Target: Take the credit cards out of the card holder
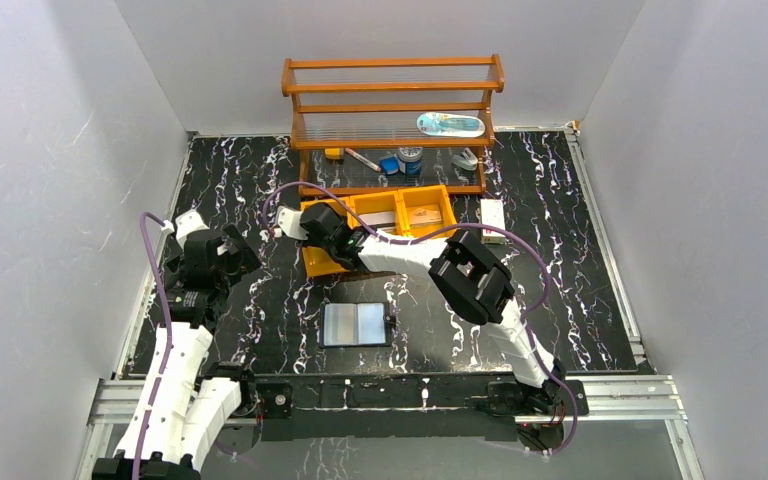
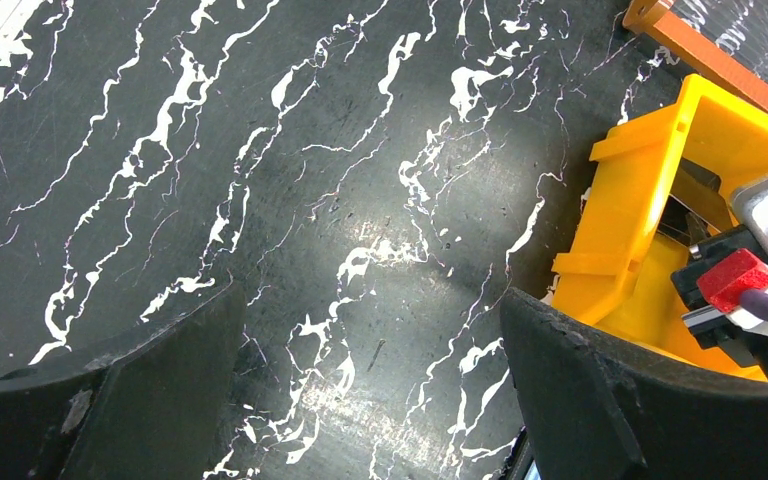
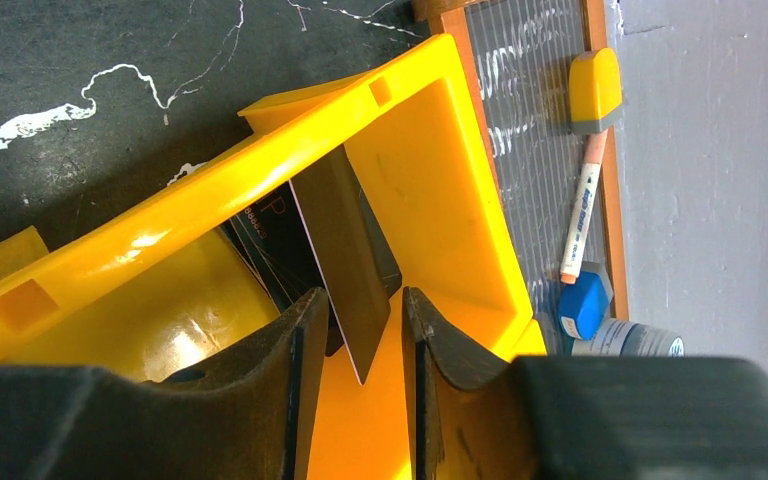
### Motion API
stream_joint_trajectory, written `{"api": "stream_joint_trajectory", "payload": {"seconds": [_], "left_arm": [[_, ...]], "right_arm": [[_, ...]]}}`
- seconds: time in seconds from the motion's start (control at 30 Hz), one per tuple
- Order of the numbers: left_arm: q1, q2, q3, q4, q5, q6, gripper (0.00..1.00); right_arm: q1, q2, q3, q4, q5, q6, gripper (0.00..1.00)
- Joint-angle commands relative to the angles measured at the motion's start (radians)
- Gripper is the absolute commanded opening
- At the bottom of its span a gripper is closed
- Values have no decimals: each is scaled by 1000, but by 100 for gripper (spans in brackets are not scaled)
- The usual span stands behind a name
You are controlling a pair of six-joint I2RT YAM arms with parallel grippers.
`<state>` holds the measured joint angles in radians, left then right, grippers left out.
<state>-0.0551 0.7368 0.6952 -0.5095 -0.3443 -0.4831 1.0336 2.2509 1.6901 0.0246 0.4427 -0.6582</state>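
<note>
The card holder (image 1: pixel 357 324) lies open and flat on the black marble table, its pale blue-grey inside facing up, between the two arm bases. My right gripper (image 1: pixel 322 228) reaches into the left compartment of the yellow bin tray (image 1: pixel 430 192). In the right wrist view a dark brown credit card (image 3: pixel 345 250) stands tilted between the parted fingers of the right gripper (image 3: pixel 360 300), with a gap to the right finger. More dark cards (image 3: pixel 270 245) lean behind it against the bin wall (image 3: pixel 430 180). My left gripper (image 2: pixel 375 370) hovers wide open over bare table, left of the bin (image 2: pixel 640 200).
A wooden shelf rack (image 1: pixel 390 90) stands behind the bin with a marker (image 3: pixel 580 210), a blue block (image 3: pixel 582 300) and a jar. A small white box (image 1: pixel 492 218) lies right of the bin. A tan item (image 1: pixel 422 215) sits in its right compartment.
</note>
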Motion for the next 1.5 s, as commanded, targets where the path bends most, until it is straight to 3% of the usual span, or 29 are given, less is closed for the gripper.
{"api": "stream_joint_trajectory", "payload": {"seconds": [0.0,0.37,0.6,0.83,0.97,1.03,1.13,1.33,1.47], "left_arm": [[4,-10,1,3,4,6,98],[5,-17,1,2,-4,6,98],[4,-16,3,1,-4,6,98],[4,-14,4,0,16,10,98],[4,-8,6,2,47,19,98],[4,-4,7,2,57,23,98],[4,-2,9,2,59,24,98],[4,-2,7,1,57,30,98],[3,-2,9,-6,47,28,98]], "right_arm": [[-6,-12,-6,60,10,18,43],[-6,-32,-23,84,45,46,48],[-6,-138,-61,124,18,185,52],[-6,-311,-177,132,2,446,60],[-7,-398,-205,20,146,754,81],[-7,-419,-188,-119,155,899,82],[-7,-450,-185,-247,50,1052,83],[-2,-503,-297,-286,-80,1271,82],[43,-540,-344,-318,-50,1371,81]]}}
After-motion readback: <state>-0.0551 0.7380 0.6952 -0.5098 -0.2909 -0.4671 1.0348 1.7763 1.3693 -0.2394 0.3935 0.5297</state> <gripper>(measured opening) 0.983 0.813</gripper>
